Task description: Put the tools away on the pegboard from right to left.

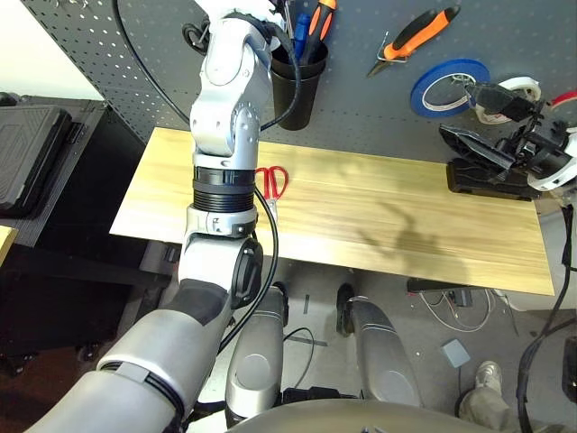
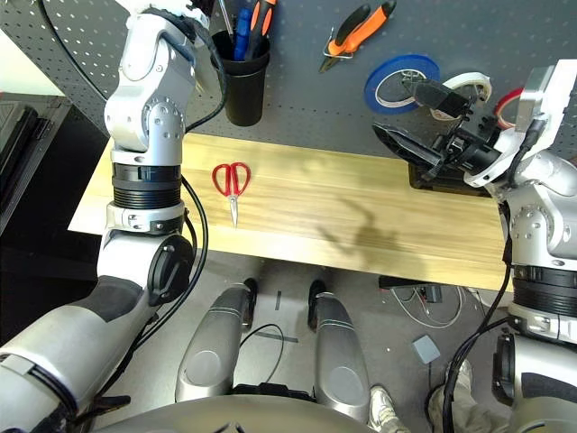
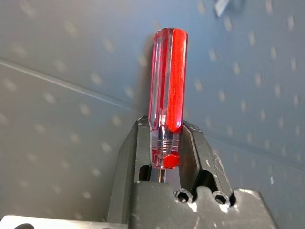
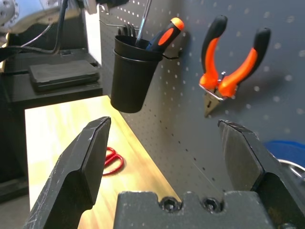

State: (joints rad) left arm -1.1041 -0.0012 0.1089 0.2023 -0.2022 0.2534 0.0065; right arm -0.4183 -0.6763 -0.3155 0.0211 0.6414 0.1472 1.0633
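My left gripper [image 3: 166, 143] is raised against the dark grey pegboard [image 1: 361, 99] and is shut on the clear red handle of the slim screwdriver [image 3: 167, 90]. The screwdriver's shaft [image 4: 144, 21] points down into the black cup [image 2: 243, 81]. The orange-and-black pliers [image 2: 356, 34] hang on the board. The thin red tape ring [image 2: 508, 99] hangs at the far right. The red-handled scissors [image 2: 232, 180] lie on the wooden table [image 1: 379, 216] below the cup. At the table's right end, my right gripper [image 4: 164, 126] stands open and holds nothing.
A blue tape roll [image 2: 401, 81] and a white one [image 2: 464, 90] hang between the pliers and the red ring. The cup also holds blue and orange-handled tools [image 1: 311, 23]. A black box [image 1: 487, 176] sits on the table's right end. A black case [image 1: 32, 149] lies beyond the left end.
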